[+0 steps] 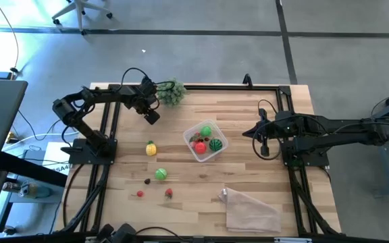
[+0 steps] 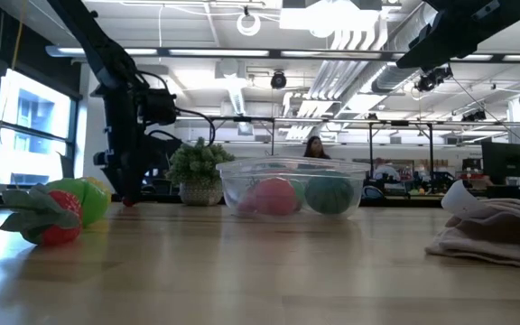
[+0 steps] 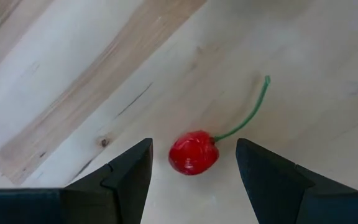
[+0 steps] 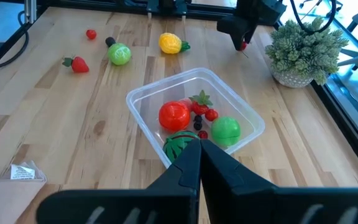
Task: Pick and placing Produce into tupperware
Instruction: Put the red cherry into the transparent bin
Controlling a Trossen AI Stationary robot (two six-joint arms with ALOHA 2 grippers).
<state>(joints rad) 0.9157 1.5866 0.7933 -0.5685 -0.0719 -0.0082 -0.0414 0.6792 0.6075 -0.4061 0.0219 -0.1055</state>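
Observation:
A red cherry (image 3: 193, 152) with a green stem (image 3: 247, 115) lies on the wooden table (image 1: 248, 108), far left of the middle. My left gripper (image 3: 193, 167) points down over it, open, one finger on either side and clear of it; in the high view my left gripper (image 1: 152, 116) hides the cherry. The clear tupperware (image 1: 206, 140) stands mid-table and holds a red fruit (image 4: 173, 116), a green one (image 4: 226, 129), a striped melon (image 4: 178, 143) and small berries. My right gripper (image 4: 199, 152) hangs shut above the table's right side, near the tub.
Loose produce lies left of the tub: a yellow fruit (image 1: 151, 148), a green ball (image 1: 161, 174), a strawberry (image 1: 169, 193), a small red piece (image 1: 140, 194) and a dark berry (image 1: 147, 181). A leafy plant (image 1: 171, 93) stands at the far edge, a folded pinkish-beige cloth (image 1: 248, 206) near right.

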